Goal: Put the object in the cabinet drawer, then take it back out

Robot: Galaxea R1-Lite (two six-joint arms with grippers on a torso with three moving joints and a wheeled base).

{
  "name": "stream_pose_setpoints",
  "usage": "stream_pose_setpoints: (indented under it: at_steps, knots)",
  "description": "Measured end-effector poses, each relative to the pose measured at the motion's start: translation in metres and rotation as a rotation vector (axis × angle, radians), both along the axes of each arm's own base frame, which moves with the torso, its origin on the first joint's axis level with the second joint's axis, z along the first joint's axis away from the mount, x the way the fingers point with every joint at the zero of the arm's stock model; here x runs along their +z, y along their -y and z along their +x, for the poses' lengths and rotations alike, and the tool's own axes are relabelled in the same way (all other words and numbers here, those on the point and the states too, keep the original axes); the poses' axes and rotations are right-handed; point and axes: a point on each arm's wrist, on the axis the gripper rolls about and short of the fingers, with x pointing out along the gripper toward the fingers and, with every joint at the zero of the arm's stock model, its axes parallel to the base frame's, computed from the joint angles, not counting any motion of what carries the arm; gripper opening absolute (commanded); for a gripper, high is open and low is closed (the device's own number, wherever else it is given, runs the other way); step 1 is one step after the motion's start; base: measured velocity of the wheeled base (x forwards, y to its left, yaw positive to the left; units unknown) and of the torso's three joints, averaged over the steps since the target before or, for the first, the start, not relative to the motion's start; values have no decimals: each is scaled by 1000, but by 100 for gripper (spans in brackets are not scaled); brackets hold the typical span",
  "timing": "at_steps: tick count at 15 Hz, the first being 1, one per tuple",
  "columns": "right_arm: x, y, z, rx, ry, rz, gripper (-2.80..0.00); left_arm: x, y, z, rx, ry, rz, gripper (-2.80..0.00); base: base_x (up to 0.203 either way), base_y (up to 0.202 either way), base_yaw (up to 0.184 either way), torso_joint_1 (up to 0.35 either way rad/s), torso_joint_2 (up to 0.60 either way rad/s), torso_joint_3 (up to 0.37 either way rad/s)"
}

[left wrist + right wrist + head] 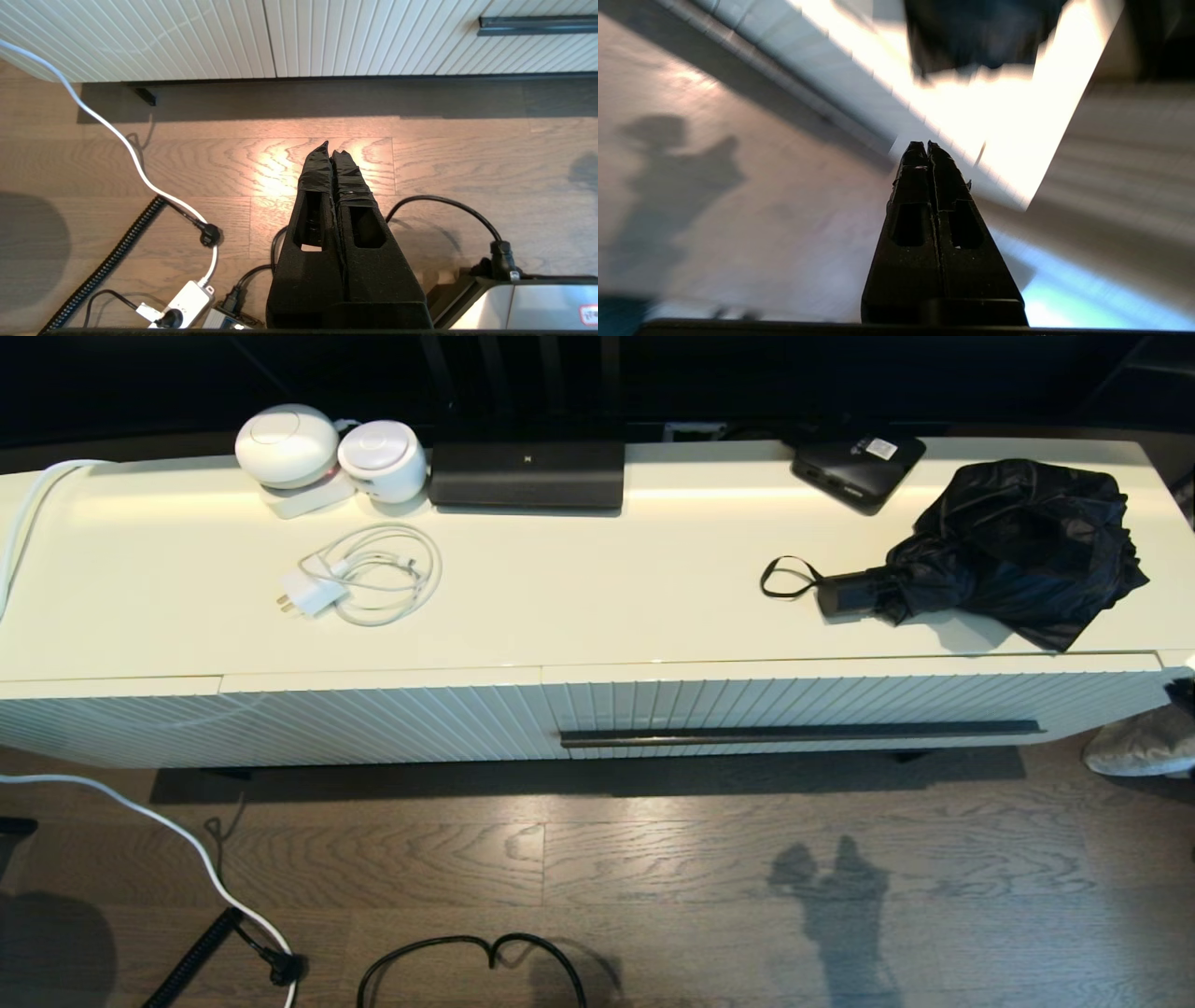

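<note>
The object, a black folding umbrella [1018,546], lies loosely crumpled on the right end of the cabinet top, its short handle [850,593] and wrist loop [784,577] pointing left. Below it, the cabinet drawer [840,705] is closed, and its long dark bar handle [798,735] runs along the ribbed front. My right gripper [927,145] is shut and empty, near the cabinet's right front corner, with the umbrella [980,32] blurred beyond it. My left gripper [331,148] is shut and empty, well above the wood floor in front of the cabinet. The drawer handle's end [537,25] shows there.
On the cabinet top are a coiled white charger cable [369,574], two white round devices [287,443], a black box [526,473] and a flat black box with a sticker [857,467]. Cables [187,845] lie on the floor. A grey slipper [1139,742] sits at the right.
</note>
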Motion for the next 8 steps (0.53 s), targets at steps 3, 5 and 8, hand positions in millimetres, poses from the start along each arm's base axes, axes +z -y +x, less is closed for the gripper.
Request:
stream_pose_setpoints:
  at_steps: [3,5,8]
  knots:
    - [-10,13,-59,-108,-30,226,-280,0,0,0,0,1,-1,-280,0,0,0,0,0,0]
    - [-25,18,-94,-166,-2,333,-280,0,0,0,0,1,-1,-280,0,0,0,0,0,0]
    - [-57,21,-136,-252,79,461,-280,0,0,0,0,1,0,-280,0,0,0,0,0,0]
